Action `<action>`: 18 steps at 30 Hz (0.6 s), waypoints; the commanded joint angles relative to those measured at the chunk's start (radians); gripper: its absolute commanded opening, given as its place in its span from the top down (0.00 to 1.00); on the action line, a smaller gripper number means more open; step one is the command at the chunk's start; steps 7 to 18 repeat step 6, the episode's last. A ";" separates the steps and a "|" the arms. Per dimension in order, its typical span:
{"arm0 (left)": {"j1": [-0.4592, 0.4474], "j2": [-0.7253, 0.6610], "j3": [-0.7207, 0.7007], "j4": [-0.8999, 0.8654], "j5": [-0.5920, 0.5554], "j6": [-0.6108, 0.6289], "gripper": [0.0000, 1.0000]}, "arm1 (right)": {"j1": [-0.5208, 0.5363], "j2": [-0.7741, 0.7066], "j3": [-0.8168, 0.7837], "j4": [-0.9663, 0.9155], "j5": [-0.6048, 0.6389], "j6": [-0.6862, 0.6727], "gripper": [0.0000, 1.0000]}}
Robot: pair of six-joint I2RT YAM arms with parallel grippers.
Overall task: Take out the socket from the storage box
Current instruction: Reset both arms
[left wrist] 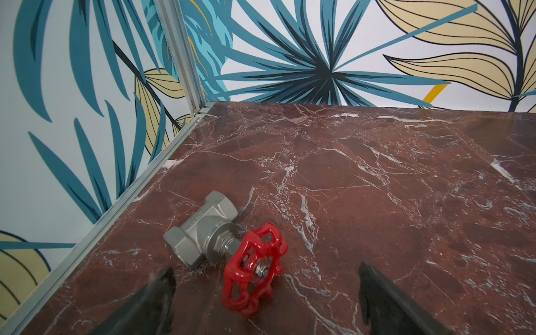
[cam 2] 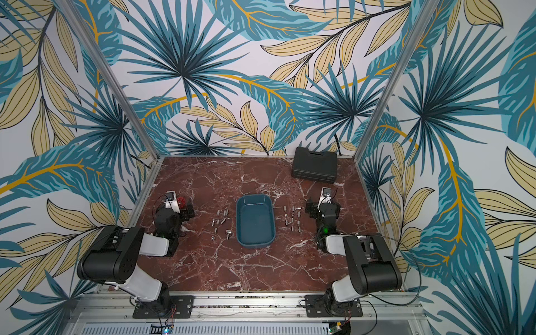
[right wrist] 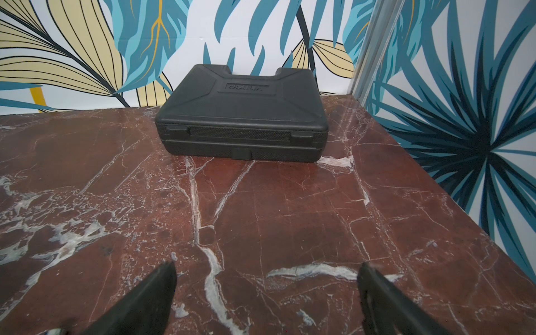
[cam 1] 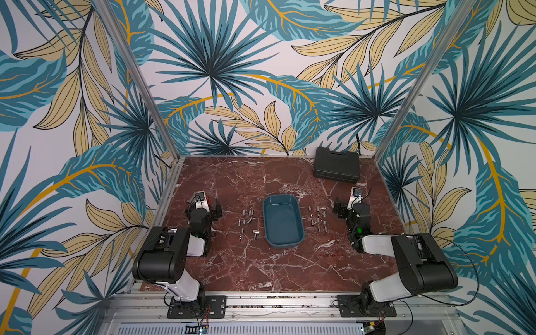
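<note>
Left claw [left wrist: 266, 275]: released, fingers [left wrist: 162, 285] spread wide, nothing between them. It sits low over the desk [cam 1: 261, 266], pointing at the back wall. Just ahead of it a grey valve [left wrist: 203, 229] with a red handwheel lies on its side, not gripped.

Right claw [right wrist: 267, 268]: also released, jaws wide, bare desk beneath. It faces the closed black case [right wrist: 242, 116], which lies flat in the far right corner, well apart from the claw.

Storage box [cam 1: 283, 224]: teal, lidless, mid-desk between the two arms in both top views. Neither claw touches it or hangs over it.

Sockets: every one I can make out lies on the desk outside the box. One scatter [cam 1: 246, 220] sits between the left claw and the box's left wall. A second scatter [cam 1: 317, 219] sits between the box's right wall and the right claw. Each claw is nearer its own scatter than the box.
</note>
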 commanded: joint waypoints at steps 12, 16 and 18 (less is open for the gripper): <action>0.008 -0.025 0.039 -0.004 0.000 -0.002 0.00 | -0.003 -0.001 0.008 -0.015 -0.003 -0.006 0.00; 0.008 -0.025 0.039 -0.004 0.000 -0.002 0.00 | -0.003 -0.001 0.008 -0.015 -0.003 -0.006 0.00; 0.008 -0.025 0.039 -0.004 0.000 -0.002 0.00 | -0.003 -0.001 0.008 -0.015 -0.003 -0.006 0.00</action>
